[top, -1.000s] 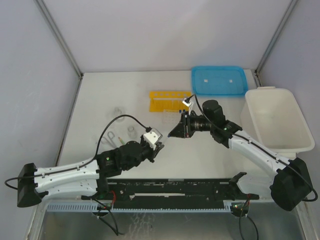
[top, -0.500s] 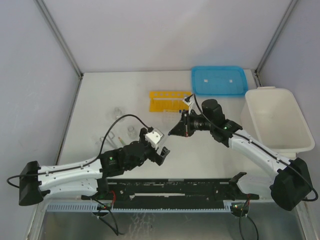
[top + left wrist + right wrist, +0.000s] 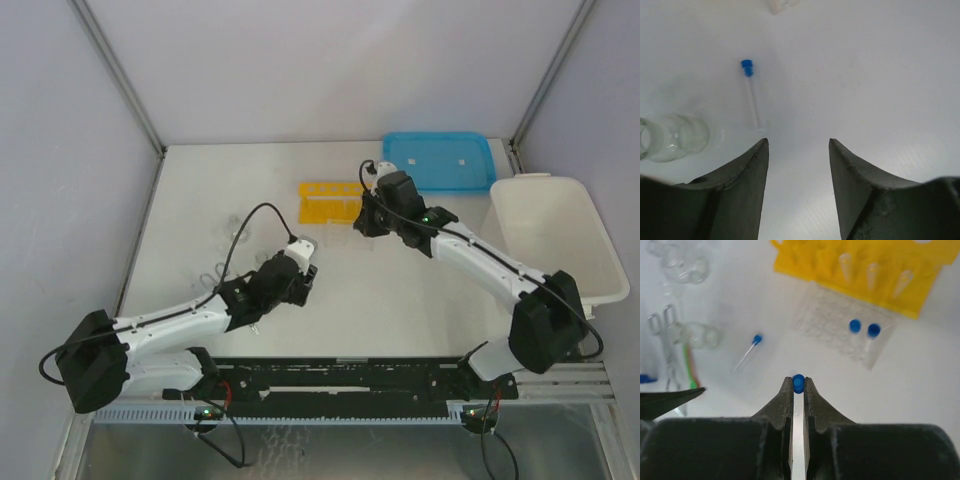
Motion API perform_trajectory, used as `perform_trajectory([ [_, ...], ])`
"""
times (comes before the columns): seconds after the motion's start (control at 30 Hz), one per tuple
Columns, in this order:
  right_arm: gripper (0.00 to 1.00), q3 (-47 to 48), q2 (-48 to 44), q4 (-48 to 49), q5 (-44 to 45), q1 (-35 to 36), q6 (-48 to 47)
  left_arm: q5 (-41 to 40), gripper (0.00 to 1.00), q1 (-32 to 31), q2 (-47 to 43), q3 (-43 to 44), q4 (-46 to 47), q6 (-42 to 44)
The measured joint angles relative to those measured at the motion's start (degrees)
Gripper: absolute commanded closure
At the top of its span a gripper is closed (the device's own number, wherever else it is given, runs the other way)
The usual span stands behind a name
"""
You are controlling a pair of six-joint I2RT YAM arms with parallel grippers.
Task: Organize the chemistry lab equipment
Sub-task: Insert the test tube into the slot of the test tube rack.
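The right gripper (image 3: 798, 385) has its two fingers pressed onto a blue-capped tube (image 3: 798, 383), the blue cap poking out just past the tips and the clear body running back between them. Beyond those tips, another loose tube (image 3: 748, 352) lies flat on the white table (image 3: 920, 390), and farther on a clear well plate (image 3: 842, 325) sits against the near side of the yellow tube rack (image 3: 860, 265), with two capped tubes (image 3: 862, 329) standing at its right end. Off to the left lie the thin metal tongs (image 3: 665, 340), a green-tipped stick (image 3: 688, 362) beside them, and small clear glass vessels (image 3: 682, 262). From above, this arm reaches toward the rack, close to the blue lid (image 3: 437, 160), with the white tub (image 3: 555, 235) to its right. The left gripper (image 3: 797, 150) has its fingers spread with nothing between them, low over bare table; ahead of them lies the loose tube, blue cap away, and a glass vessel (image 3: 670, 137) sits at the left.
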Motion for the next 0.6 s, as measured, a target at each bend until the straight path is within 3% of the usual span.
perform_trajectory([
  [0.17, 1.0, 8.4, 9.9, -1.8, 8.8, 1.0, -1.9, 0.9, 0.48, 5.5, 0.2, 0.2, -2.0, -1.7],
  [0.6, 1.0, 16.9, 22.5, -4.4, 23.8, 6.3, -4.3, 1.3, 0.48, 5.9, 2.1, 2.3, -4.1, -2.0],
])
